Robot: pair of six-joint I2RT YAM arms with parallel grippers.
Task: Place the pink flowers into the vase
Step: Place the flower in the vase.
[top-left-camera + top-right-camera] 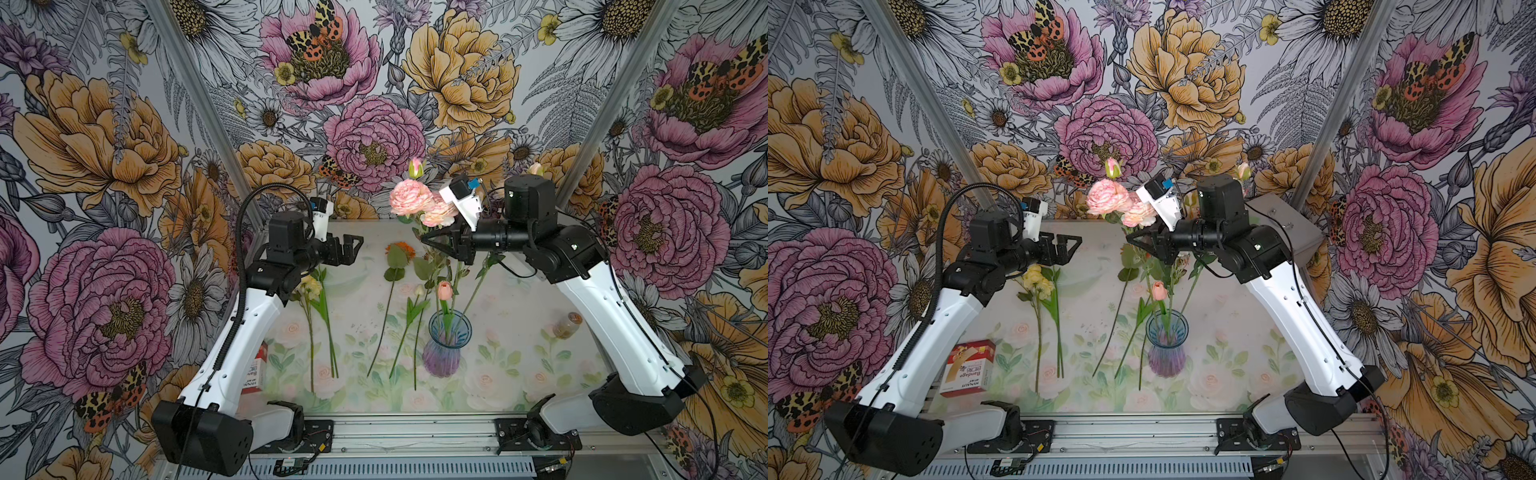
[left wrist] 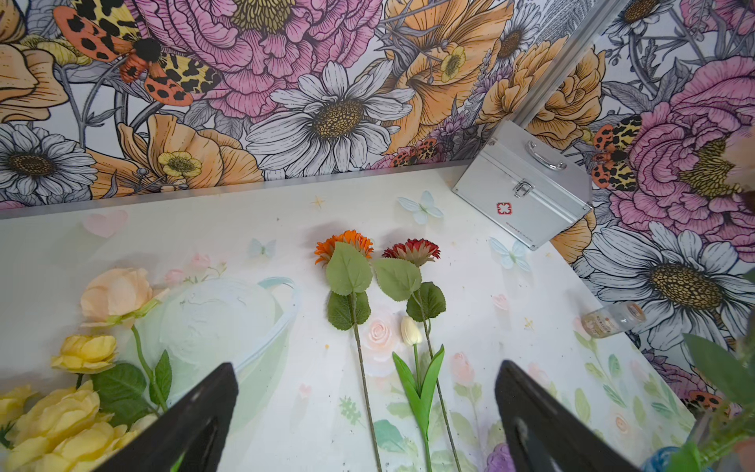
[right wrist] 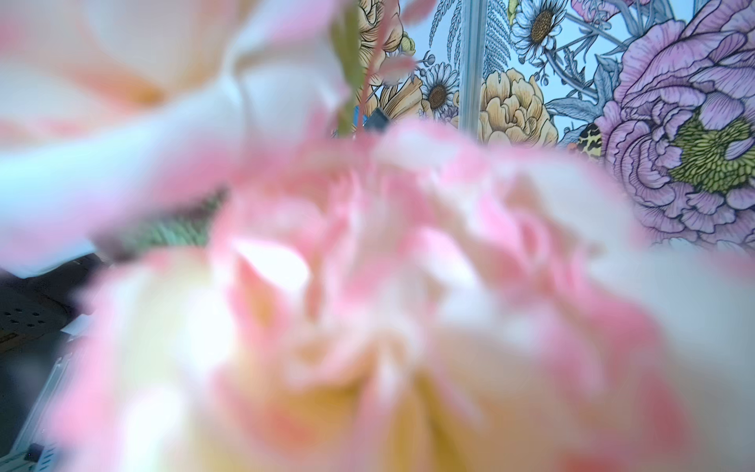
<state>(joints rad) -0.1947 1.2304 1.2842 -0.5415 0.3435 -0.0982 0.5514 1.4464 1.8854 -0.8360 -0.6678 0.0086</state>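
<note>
pink flowers (image 3: 367,306) blur against the right wrist lens; they stand in the vase (image 1: 441,357). left gripper (image 1: 353,249) gapes wide, empty; right gripper (image 1: 426,240) among them, grip unclear.

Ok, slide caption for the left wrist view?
Left gripper, fingers open, facing orange daisy, dark red daisy, white tulip and yellow blooms on the table.
</note>
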